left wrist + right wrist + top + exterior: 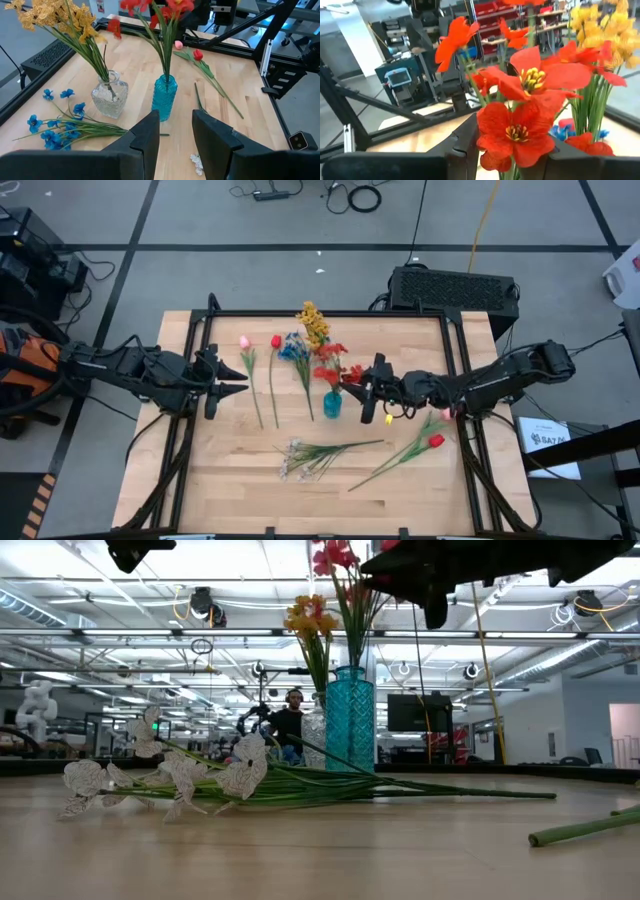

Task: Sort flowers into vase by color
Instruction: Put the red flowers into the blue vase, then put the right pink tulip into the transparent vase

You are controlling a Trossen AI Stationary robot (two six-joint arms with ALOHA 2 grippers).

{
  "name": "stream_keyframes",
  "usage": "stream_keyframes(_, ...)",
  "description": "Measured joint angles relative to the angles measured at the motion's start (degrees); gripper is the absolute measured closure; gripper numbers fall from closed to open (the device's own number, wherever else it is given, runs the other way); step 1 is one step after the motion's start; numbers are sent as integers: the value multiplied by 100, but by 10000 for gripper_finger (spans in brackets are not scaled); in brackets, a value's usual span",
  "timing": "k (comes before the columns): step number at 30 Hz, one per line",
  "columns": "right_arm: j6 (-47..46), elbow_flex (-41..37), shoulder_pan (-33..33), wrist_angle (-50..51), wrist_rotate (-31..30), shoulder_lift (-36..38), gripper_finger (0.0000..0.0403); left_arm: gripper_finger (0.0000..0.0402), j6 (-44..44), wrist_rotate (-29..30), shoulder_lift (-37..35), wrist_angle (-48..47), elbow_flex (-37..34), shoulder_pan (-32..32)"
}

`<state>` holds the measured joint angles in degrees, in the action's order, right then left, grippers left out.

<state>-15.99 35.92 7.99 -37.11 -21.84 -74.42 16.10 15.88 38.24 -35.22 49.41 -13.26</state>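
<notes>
Right hand (366,388) raised above the worktop (230,480), just beside the blue vase (332,404), at the red spray (330,362); its fingers flank the red blooms in the wrist view, but whether they grip the stems I cannot tell. Left hand (238,376) hovers at the worktop's left edge, fingers narrowly parted, holding nothing.

Vases: 2. Blue vase holds the red spray, upright. Clear vase (109,95), just beside it, holds the yellow spray (313,323).

Loose stems on worktop: 6.
- pink tulip (244,342), red tulip (276,341) and blue spray (294,349), side by side between left hand and vases
- white spray (300,460), lying front centre
- second red tulip (436,441) and second pink tulip, lying front right
</notes>
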Motion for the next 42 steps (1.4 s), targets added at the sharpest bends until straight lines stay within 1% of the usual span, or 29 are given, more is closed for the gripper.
stream_keyframes(4,-205,0,0,278,480,1,305,279,-2,29,1,0,0,0)
stream_keyframes(6,-358,48,2,651,585,3,305,279,-2,71,0,0,0,0)
stream_keyframes(9,-456,302,0,1685,600,1,305,279,-2,87,0,0,0,0)
stream_keyframes(11,-434,567,-11,2343,703,-1,305,279,-2,87,2,0,0,0)
stream_keyframes(15,-384,1173,-15,3644,716,-3,305,279,-2,89,2,0,0,0)
stream_keyframes(20,-328,2206,-13,5627,723,-3,305,279,-2,87,2,0,0,0)
stream_keyframes(25,-873,3396,-3,7832,719,18,305,279,9,89,2,0,0,0)
stream_keyframes(27,-1395,3750,15,8598,712,91,305,279,9,89,0,0,0,0)
stream_keyframes(30,-2452,3967,47,9244,612,281,305,279,11,89,0,0,0,0)
stream_keyframes(31,-2860,3963,78,9421,473,348,305,279,12,89,0,2,2,0)
stream_keyframes(34,-4274,3919,227,9892,-331,431,305,279,13,88,0,40,2,0)
stream_keyframes(36,-5230,3790,326,10305,-574,417,305,279,9,87,0,42,2,0)
stream_keyframes(39,-6676,3437,494,10481,-474,368,305,279,7,87,0,37,2,0)
stream_keyframes(42,-7905,2937,763,10275,-300,366,305,279,7,87,0,31,2,0)
